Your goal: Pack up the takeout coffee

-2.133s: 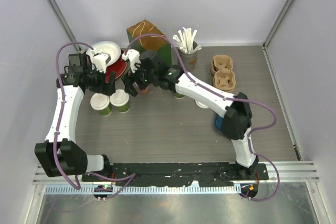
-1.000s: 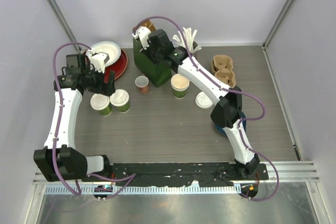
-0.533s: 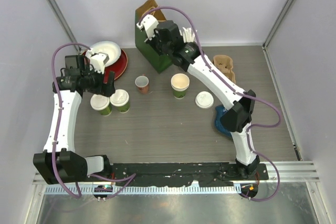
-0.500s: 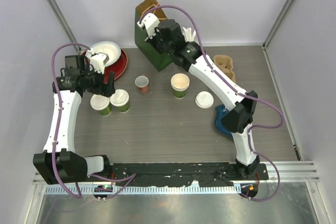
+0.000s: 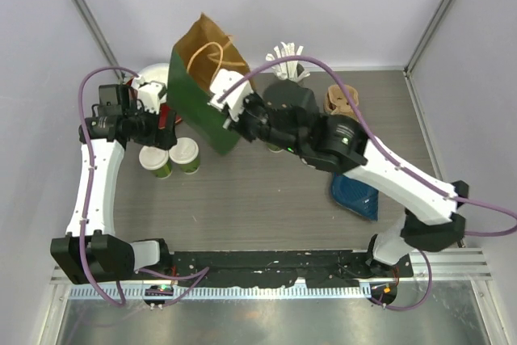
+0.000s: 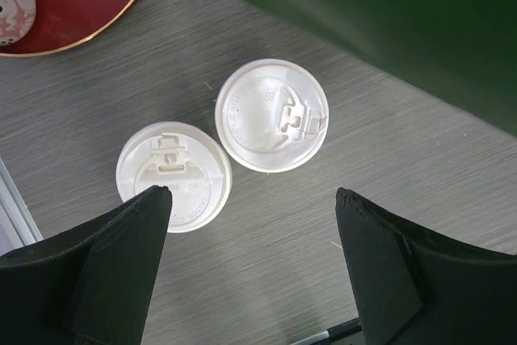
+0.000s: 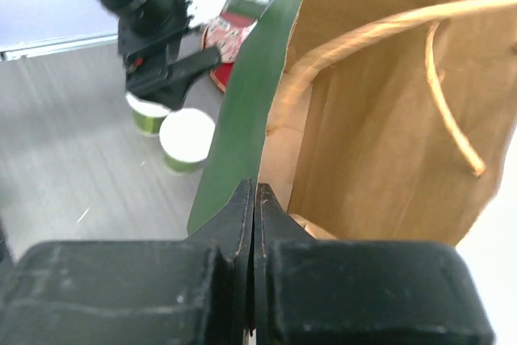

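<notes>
Lidded cups [image 6: 271, 115] below L tool [image 6: 252, 193]

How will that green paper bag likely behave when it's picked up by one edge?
Probably floppy: the right claw pinches just one thin wall of the green paper bag, which is tilted. Likely light, since what shows of its brown inside looks empty. It may swing or crease at the pinch.

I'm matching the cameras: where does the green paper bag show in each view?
Top external: green paper bag, left of centre, tilted.
Left wrist: its green wall across the upper right.
Right wrist: centre and right, brown inside showing.
Shared landmark: the lidded cups, in all three.
</notes>
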